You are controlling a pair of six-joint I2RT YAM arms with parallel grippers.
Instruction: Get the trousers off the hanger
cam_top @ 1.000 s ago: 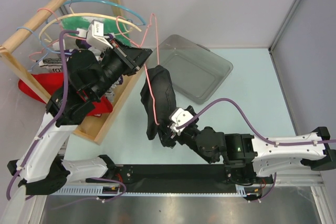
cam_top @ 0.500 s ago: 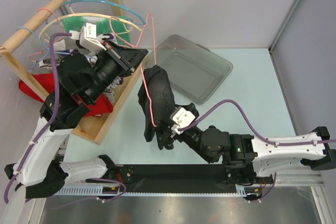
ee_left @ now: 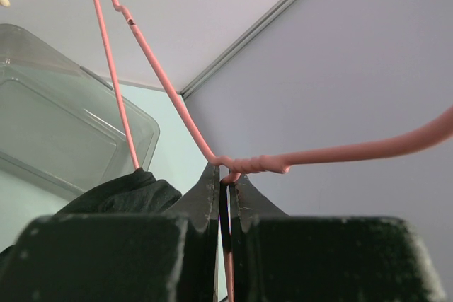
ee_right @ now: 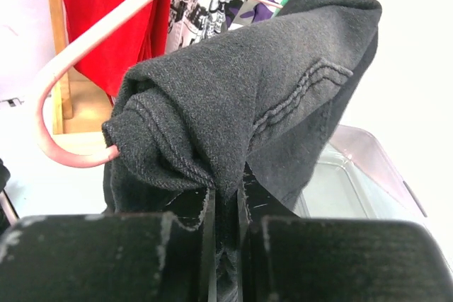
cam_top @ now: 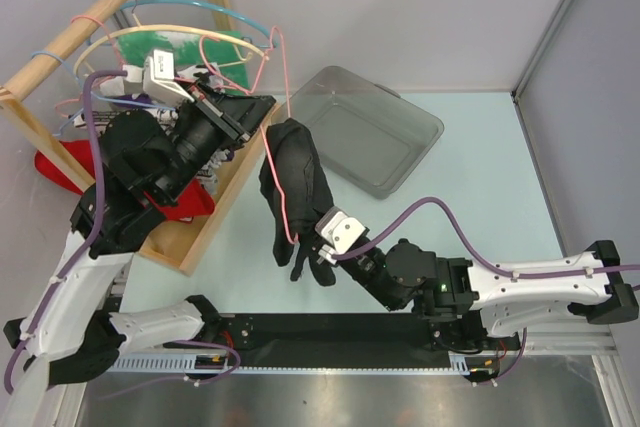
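The black trousers [cam_top: 297, 175] hang folded over the pink wire hanger [cam_top: 279, 75], held in the air between the wooden rack and the clear bin. My left gripper [cam_top: 266, 113] is shut on the hanger's twisted neck; in the left wrist view the jaws [ee_left: 226, 176] pinch the wire just under the twist of the hanger [ee_left: 145, 49], with the trousers [ee_left: 122, 187] below to the left. My right gripper [cam_top: 312, 253] is shut on the trousers' lower end. In the right wrist view a fold of the trousers [ee_right: 255, 97] sits between the jaws [ee_right: 226, 183], next to the hanger's bent corner [ee_right: 67, 155].
A clear plastic bin [cam_top: 405, 137] lies behind and to the right of the trousers. The wooden rack [cam_top: 88, 25] at the left carries a blue hanger [cam_top: 200, 9], a cream hanger [cam_top: 150, 35], a red cloth [cam_top: 58, 171] and patterned garments [ee_right: 205, 5].
My right gripper was open round the trousers' lower end and has shut on the fabric. The left gripper has carried the hanger a little left and nearer, and the trousers moved with it.
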